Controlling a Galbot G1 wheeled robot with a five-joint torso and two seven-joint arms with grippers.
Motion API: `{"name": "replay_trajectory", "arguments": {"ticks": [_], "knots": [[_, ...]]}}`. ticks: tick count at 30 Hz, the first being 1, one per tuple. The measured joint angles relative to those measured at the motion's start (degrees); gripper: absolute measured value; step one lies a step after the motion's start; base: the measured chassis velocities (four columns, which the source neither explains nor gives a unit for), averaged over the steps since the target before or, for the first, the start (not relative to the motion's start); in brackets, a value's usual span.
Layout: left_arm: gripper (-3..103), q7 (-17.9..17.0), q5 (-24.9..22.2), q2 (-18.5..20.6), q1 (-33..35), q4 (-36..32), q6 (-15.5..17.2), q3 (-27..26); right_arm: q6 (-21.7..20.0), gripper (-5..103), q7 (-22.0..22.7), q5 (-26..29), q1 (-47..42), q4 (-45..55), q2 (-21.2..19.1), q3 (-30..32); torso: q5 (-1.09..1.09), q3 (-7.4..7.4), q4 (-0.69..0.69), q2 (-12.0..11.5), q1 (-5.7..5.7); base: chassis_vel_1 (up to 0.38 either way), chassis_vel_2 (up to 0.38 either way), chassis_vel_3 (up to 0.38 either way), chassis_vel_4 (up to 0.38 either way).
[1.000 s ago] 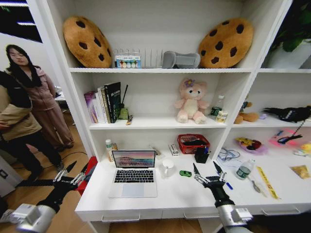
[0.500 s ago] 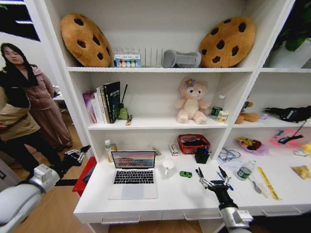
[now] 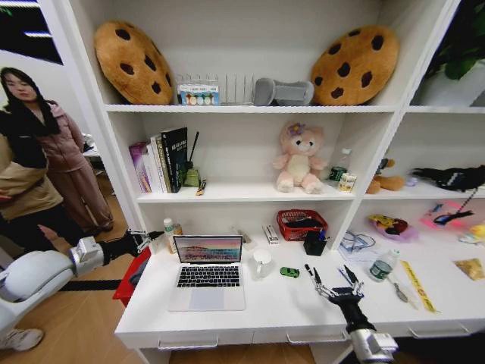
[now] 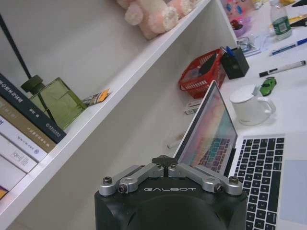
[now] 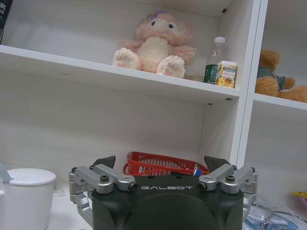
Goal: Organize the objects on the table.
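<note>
On white table, open laptop.

Rounded white arm shell with grey cuff, black wrist housing lettered GALBOT in white, silver metal finger links with black screws, black pointed fingertips, matching black-and-silver right gripper

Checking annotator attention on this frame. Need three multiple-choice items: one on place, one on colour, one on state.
1. Where is the toy car?
A. on the desk, between mug and right end effector
B. in the red basket
C. on the laptop keys

2. What colour is the mug?
A. black
B. white
C. green

3. How does the laptop stand?
A. shut
B. open, screen lit
C. open, screen dark

Answers: 1 A, it sits on the desk before the right end effector; 2 B, plain white; 3 B, the lid is up, showing a picture.
</note>
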Motion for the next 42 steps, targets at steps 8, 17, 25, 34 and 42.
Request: {"name": "replay_trajectory", "arguments": {"ticks": [8,17,25,34,42], "knots": [[0,0.86,-2.47,5.03,-0.57,2.95,1.13,-0.7,0.13,100,-0.21,-0.43,0.65,-1.39,-0.04,-0.77,0.0,0.0,0.0,0.0,0.0,0.0,0.0,0.0,0.0],[0,-12.65,-3.78,2.53,-2.08,4.75,11.05,0.73,-0.15,100,-0.15,-0.52,1.4,-2.35,-0.35,-1.54,0.01,0.0,0.01,0.0,0.0,0.0,0.0,0.0,0.0],[0,-19.02,-3.33,-6.01,-19.09,9.06,12.47,16.91,-0.36,100,-0.03,-0.35,1.49,-2.5,-1.05,-1.82,-0.05,0.0,-0.01,0.0,0.0,0.0,0.0,0.0,0.0],[0,-15.84,-1.13,-6.66,-31.37,4.54,12.71,28.67,-0.05,100,-0.03,0.29,1.0,-3.3,-1.29,-0.67,0.01,0.0,0.0,0.0,0.0,0.0,0.0,0.0,0.0],[0,-11.33,0.32,-7.87,-41.73,3.36,13.59,40.25,0.96,100,-0.56,1.01,0.56,-4.37,-1.02,0.88,0.0,0.0,-0.01,0.0,0.0,0.0,0.0,0.0,0.0]]}}
